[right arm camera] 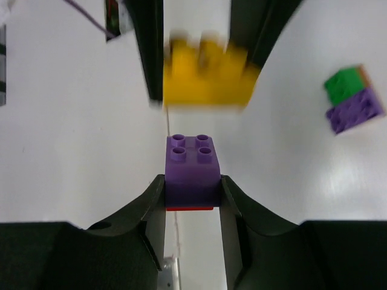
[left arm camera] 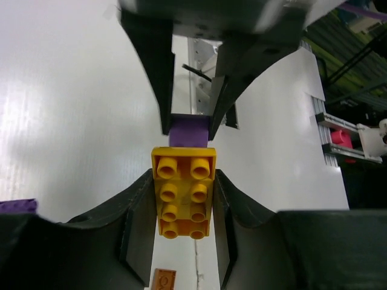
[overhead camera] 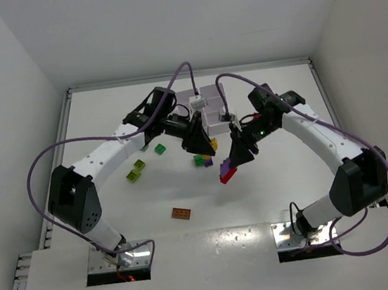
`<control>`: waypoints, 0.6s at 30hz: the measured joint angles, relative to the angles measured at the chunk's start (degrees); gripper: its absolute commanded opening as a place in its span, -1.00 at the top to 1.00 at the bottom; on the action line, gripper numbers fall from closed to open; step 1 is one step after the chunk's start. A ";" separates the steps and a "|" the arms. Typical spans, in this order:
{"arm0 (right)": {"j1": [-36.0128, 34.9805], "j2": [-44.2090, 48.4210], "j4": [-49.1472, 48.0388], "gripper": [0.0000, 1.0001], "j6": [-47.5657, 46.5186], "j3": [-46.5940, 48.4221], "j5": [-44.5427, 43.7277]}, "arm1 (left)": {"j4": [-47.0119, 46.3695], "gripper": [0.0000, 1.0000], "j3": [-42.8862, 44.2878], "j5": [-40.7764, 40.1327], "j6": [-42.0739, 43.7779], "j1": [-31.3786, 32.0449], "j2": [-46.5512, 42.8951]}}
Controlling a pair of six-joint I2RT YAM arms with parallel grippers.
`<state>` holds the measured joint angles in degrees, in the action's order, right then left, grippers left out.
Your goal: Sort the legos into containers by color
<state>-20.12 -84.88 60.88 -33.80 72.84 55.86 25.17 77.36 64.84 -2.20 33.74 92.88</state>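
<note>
"The legos (overhead camera: pixel 140 164), small studded plastic bricks: where are they found?"

"Most are scattered on the white surface (overhead camera: pixel 284 183) near the white six-celled plastic tray (overhead camera: pixel 213 114): a green brick (overhead camera: pixel 160 148), lime bricks, an orange-brown brick (overhead camera: pixel 182 213) and a green-and-purple cluster (overhead camera: pixel 204 161). Two pieces are held above the surface, in front of the tray."

"How are the jaws set?"

"The left jaws are closed on a yellow eight-stud brick (left arm camera: pixel 184 199), clamped by its long sides. The right jaws are closed on a purple four-stud brick (right arm camera: pixel 192 166) with a thin red piece (right arm camera: pixel 189 208) stuck beneath."

"Why are both held face to face?"

"Probably so that mixed colours can be pulled apart; whether yellow and purple are touching cannot be told. The purple-and-red stack is judged to need splitting before either colour is dropped into a cell."
</note>
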 measured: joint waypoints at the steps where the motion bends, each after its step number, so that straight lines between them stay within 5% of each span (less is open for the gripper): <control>1: 0.28 0.31 0.52 1.00 -0.66 -1.62 -0.87 | -0.42 0.90 0.00 0.09 -0.09 -0.81 -0.24; 9: 8.33 1.97 1.33 1.00 0.24 -8.35 -5.84 | -2.34 0.96 -0.55 -4.66 2.03 -6.49 -3.13; 18: 28.68 1.53 -18.34 1.00 30.05 -6.21 -13.94 | 1.70 0.90 -12.79 -22.38 19.85 16.26 -5.14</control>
<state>8.56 -83.35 42.54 -3.75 66.63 41.91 26.87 64.58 42.46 17.65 50.00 87.74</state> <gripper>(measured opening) 0.352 0.415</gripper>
